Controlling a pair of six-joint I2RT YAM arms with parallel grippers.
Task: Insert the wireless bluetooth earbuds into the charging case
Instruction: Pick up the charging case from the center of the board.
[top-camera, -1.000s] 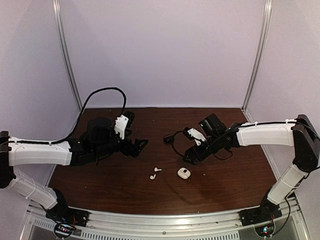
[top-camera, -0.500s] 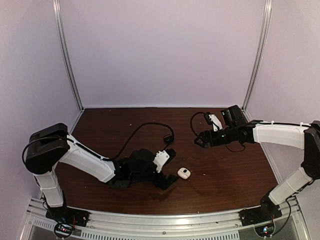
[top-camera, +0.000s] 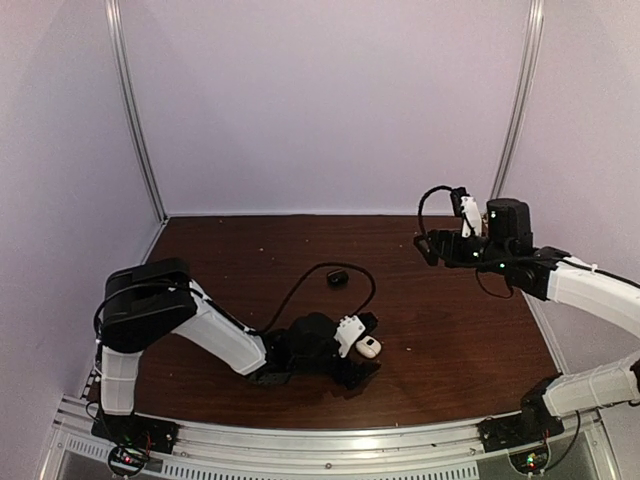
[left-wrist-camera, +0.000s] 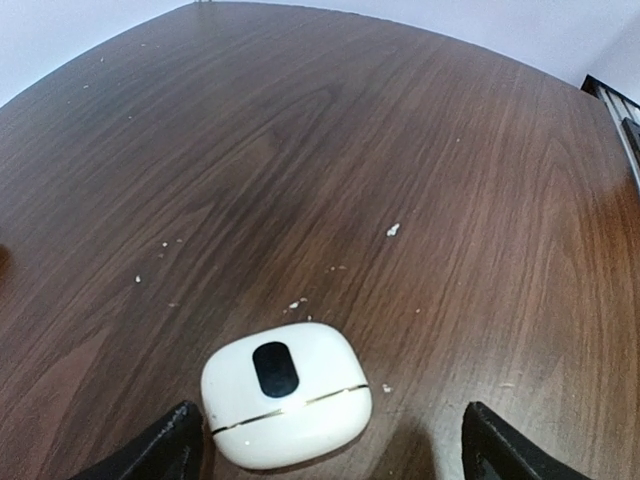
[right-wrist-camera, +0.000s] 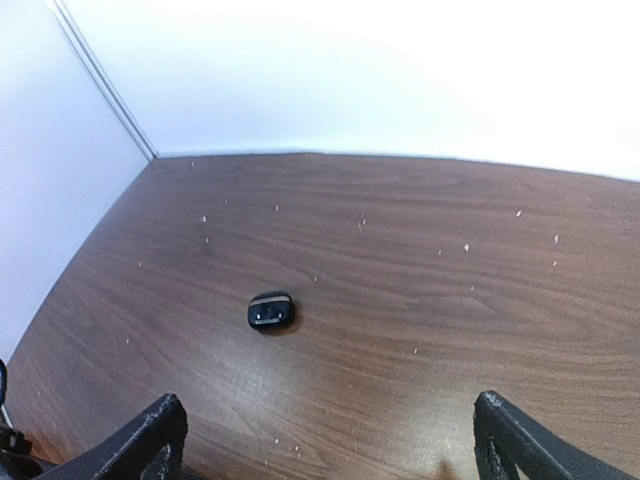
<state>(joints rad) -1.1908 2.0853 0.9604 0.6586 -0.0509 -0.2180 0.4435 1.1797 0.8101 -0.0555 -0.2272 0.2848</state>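
Left wrist, rounded white charging case (left-wrist-camera: 285, 393), black oval, gold seam, left pincer (left-wrist-camera: 330, 428), right pincer (right-wrist-camera: 327, 425) both apart.

Light: even, diffuse, from above; no hard shadows.
Top view: slightly soft, low in detail, walls tinted lilac.
Surface (top-camera: 470, 340): dark wood, with a dull pale sheen in the right wrist view.
Wall (right-wrist-camera: 400, 60): burnt out to plain white.
Wrist views: sharp at centre; wide-lens bowing curves the wood grain toward the edges.
White case (left-wrist-camera: 285, 392): crisp, with a thin soft shadow beneath.
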